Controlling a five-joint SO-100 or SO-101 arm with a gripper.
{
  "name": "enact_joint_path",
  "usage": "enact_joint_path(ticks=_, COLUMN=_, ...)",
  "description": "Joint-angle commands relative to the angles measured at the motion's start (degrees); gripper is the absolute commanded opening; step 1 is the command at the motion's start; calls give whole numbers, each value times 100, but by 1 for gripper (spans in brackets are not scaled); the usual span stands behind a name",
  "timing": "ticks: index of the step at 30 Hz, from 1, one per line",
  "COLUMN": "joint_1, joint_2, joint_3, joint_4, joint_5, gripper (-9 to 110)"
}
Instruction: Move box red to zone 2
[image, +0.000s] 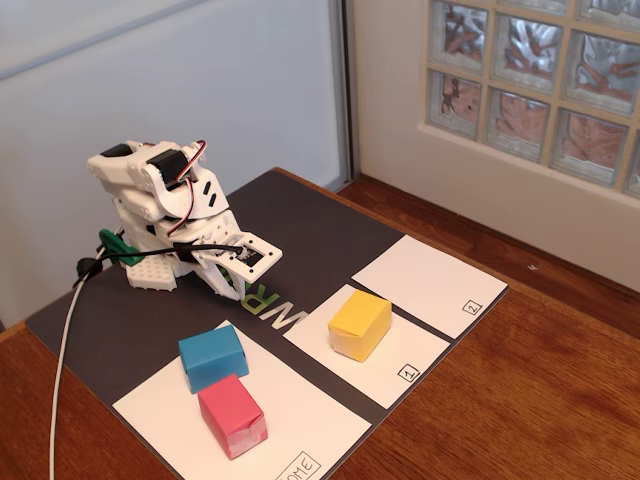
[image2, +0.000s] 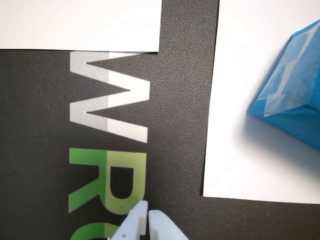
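Pinkish-red paper-wrapped cuboid box red (image: 232, 415)

On the dark mat (image: 130, 330), big letters run between the white panels. In the wrist view they read a grey-white "W" (image2: 112, 95) and below it a green "R" (image2: 107, 187), then the start of another green letter, cut off at the edge. In the fixed view the same lettering (image: 268, 308) shows partly under the arm, too foreshortened to read further.

The white panels carry small boxed labels at their corners: "1" (image: 408, 374) on the middle panel (image: 420, 350), "2" (image: 472, 308) on the far panel (image: 425, 275), and what looks like "HOME" (image: 298, 466) on the near panel (image: 300, 425).
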Motion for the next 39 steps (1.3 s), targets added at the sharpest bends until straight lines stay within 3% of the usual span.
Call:
enact_joint_path(ticks=1, joint_1=-53, joint_2=308, joint_3=18, joint_4=352, joint_5=26, gripper=0)
enact_joint_path(ticks=23, joint_1=-53, joint_2=308, joint_3=18, joint_4=352, joint_5=26, gripper=0)
enact_joint_path(ticks=26, joint_1=237, joint_2=308, joint_3=18, joint_4=264, joint_5=-694, gripper=0)
enact_joint_path(ticks=34, joint_1=642, joint_2=299, joint_3=18, joint_4=264, joint_5=-738, gripper=0)
enact_joint_path(ticks=39, joint_1=229, joint_2=299, joint_3=18, joint_4=237, joint_5=-756, gripper=0)
